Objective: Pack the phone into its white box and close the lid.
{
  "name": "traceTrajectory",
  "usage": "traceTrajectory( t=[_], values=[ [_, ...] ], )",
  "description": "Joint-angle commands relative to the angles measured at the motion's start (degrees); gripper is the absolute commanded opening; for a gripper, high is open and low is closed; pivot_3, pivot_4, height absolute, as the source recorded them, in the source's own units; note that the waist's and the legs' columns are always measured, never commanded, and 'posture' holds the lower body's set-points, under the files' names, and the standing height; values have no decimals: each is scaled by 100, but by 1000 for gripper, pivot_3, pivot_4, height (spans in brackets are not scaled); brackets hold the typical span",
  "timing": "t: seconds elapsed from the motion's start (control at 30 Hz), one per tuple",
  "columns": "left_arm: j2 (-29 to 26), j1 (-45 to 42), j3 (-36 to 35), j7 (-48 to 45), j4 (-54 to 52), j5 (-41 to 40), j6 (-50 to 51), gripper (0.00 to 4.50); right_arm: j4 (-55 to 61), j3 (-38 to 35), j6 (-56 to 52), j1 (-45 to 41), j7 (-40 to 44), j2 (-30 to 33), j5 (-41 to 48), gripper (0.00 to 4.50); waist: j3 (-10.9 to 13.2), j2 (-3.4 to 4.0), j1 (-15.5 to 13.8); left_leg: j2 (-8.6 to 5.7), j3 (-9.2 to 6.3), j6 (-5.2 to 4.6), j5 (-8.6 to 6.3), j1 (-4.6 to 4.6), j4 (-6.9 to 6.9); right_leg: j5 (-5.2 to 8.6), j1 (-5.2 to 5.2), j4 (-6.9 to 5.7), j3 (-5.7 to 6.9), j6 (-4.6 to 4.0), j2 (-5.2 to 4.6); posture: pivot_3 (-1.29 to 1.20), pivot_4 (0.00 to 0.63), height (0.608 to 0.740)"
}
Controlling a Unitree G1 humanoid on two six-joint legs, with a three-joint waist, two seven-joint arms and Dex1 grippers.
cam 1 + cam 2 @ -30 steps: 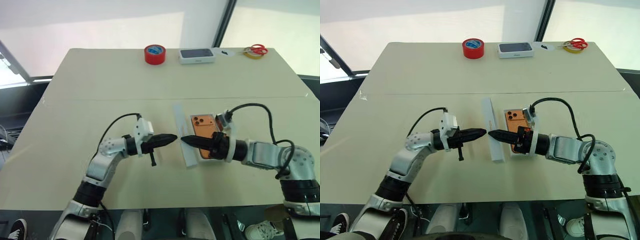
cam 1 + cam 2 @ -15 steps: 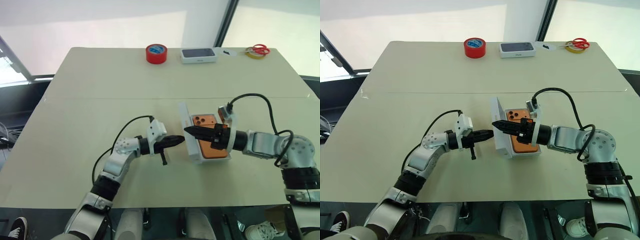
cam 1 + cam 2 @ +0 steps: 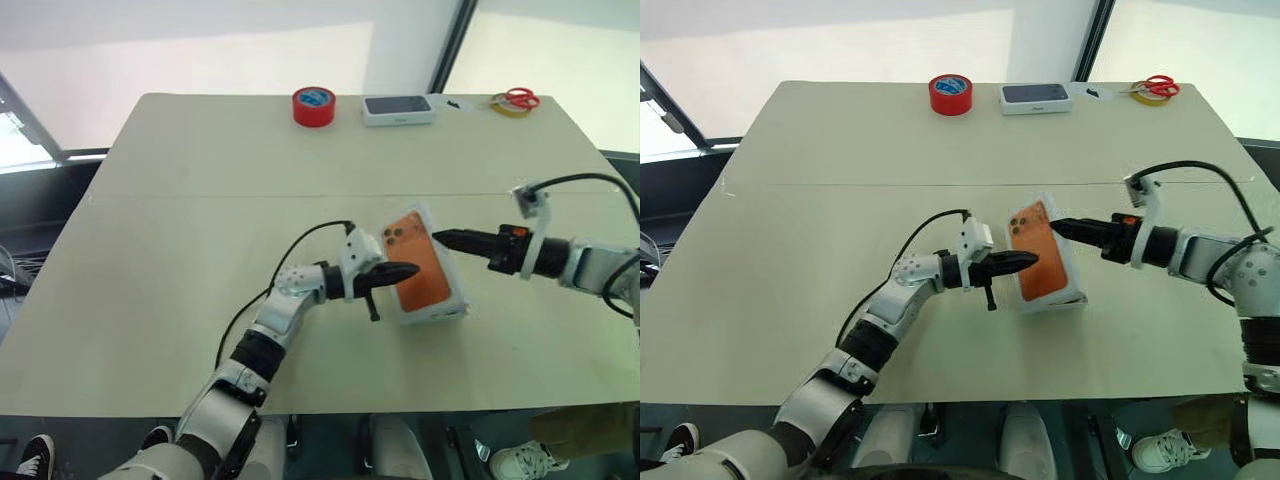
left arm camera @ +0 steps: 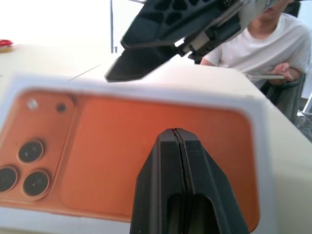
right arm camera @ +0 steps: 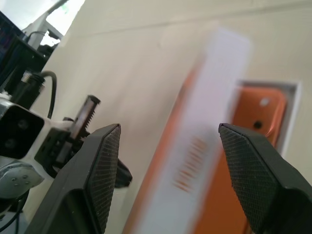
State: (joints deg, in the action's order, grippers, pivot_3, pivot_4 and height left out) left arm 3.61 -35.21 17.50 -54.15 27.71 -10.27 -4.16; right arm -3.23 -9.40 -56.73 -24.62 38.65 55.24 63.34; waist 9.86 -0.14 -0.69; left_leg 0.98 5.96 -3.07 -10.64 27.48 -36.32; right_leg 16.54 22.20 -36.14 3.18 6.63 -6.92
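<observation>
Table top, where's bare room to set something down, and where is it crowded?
Free: the wide left part of the table, and the band between the red tape roll and the lid. Crowded: around the lid, where the left tool and right tool meet.

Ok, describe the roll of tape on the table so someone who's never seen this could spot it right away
Look along the far edge of the beige table, away from the robot. The roll of tape lies there, left of a small white box with a dark top. It is the only solid red ring; the scissors further right merely have red handles.
</observation>
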Motion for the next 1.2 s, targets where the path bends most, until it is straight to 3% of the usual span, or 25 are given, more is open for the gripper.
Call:
traceTrajectory(
  t=[0.03, 0.13, 0.3, 0.47, 0.57, 0.87, 1.2],
  values=[
    [-16, -28, 76, -88, 158, 137, -224, 0, 437, 32, 980, 244, 343, 127, -1109, 3347, -1, 1, -1, 3, 0, 3, 2, 0, 3, -1, 2, -1, 1, 4, 5, 0, 150, 740],
    [-111, 25, 67, -137, 169, 185, -285, 0, 533, -22, 1634, 363, 374, -91, -1720, 2453, 0, 3, 1, 6, 0, 14, 9, -1, 8, -3, 12, -8, 1, 6, 13, 0, 150, 740],
    [-492, 212, -66, -297, -538, -28, 101, 0, 727, 274, 2655, 702, 310, -269, -2935, 29, -1, 4, -6, 6, 0, 19, 12, -1, 5, -5, 10, -9, 2, 10, 10, 0, 150, 740],
    [-872, 287, -40, -258, -588, 153, 263, 0, 476, 428, 3516, 973, 368, -224, -3994, 29, -2, 5, -8, 1, -1, 20, 12, -2, 1, -5, 6, -9, 1, 9, 5, 0, 150, 740],
    [-859, 219, 141, -57, -197, 532, -21, 0, 506, 323, 3514, 1069, 549, -294, -4034, 29, -2, 5, -14, -3, -5, 19, 11, -8, -2, -5, 10, -5, 6, 8, 4, 0, 150, 740],
    [-287, -294, 225, 119, 569, 709, -45, 0, 305, 445, 3868, 1001, 748, -401, -4593, 29, -2, 5, -14, -4, -8, 18, 10, -8, -6, -7, 6, -5, 7, 6, -5, 0, 150, 740],
    [-99, -445, 18, 73, 502, 524, 35, 0, 205, 471, 4076, 1100, 833, -464, -5022, 29, -2, 5, -16, -4, -8, 18, 10, -8, -9, -7, 1, -7, 7, 7, -3, 0, 150, 740]
  ],
)
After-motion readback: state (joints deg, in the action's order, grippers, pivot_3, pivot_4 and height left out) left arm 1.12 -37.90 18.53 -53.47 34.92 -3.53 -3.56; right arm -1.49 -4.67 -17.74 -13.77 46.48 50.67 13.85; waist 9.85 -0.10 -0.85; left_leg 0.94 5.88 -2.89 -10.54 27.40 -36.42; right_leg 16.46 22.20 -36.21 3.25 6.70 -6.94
